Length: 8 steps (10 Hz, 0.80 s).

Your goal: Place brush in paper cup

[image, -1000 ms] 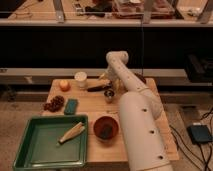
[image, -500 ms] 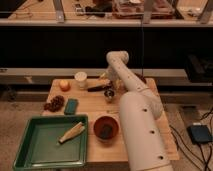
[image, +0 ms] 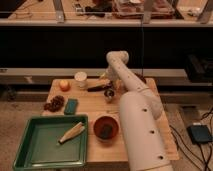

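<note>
Brush [image: 97,88] first: you will find it lying flat on the wooden table [image: 135,107], toward the far side and a little right of centre. Its long axis runs left to right, and the left end sits slightly nearer to you than the right. It reads as one dark, slim streak. You cannot tell from here which end is the paler one.

The paper cup [image: 80,79] stands upright to the left of the brush and a touch farther back, near it but apart. Nothing lies between the brush's left end and the cup.

Look at what crowds the spot. A small metal cup [image: 108,95] stands just near and right of the brush. An orange fruit [image: 64,85] sits left of the paper cup. Nearer on the left are a dark cluster [image: 54,104] and a teal block [image: 71,106] side by side. In the near left corner lies a green tray [image: 30,150] with a pale long item [image: 71,132] in it, and beside it a reddish bowl [image: 105,127] holds something dark.

Your gripper [image: 105,81] hangs at the far end of the white arm [image: 140,130], just above the right half of the brush. It is released, jaws apart, clasping nothing. The arm itself hides much of the right side of the table.
</note>
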Motion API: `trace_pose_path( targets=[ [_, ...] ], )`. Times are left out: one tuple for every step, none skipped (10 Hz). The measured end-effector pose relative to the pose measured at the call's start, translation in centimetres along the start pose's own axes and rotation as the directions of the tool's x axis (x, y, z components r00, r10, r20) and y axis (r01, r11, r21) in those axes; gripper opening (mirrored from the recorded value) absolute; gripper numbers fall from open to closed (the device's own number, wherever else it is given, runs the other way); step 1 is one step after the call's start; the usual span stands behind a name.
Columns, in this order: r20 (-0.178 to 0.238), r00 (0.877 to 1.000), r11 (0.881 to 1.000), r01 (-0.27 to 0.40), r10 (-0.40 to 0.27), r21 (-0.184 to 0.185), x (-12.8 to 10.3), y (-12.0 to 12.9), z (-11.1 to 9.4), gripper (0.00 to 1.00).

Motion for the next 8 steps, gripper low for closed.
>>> trace_pose_path(
  targets=[
    [0.000, 1.000, 1.000, 0.001, -0.001, 0.000, -0.07, -0.17, 0.01, 0.80],
    [0.000, 1.000, 1.000, 0.001, -0.001, 0.000, -0.06, -0.14, 0.00, 0.80],
    [0.000, 1.000, 1.000, -0.001, 0.001, 0.000, 0.02, 0.01, -0.03, 0.80],
    [0.000, 1.000, 1.000, -0.001, 0.001, 0.000, 0.03, 0.06, -0.02, 0.80],
    [0.001, 1.000, 1.000, -0.001, 0.001, -0.001, -0.02, 0.07, 0.11, 0.80],
    [0.002, 1.000, 1.000, -0.002, 0.002, 0.002, -0.03, -0.11, 0.06, 0.80],
    [0.008, 1.000, 1.000, -0.002, 0.002, 0.001, -0.09, -0.12, 0.02, 0.80],
    [0.018, 1.000, 1.000, 0.012, -0.012, -0.014, -0.02, 0.02, 0.14, 0.80]
  ],
)
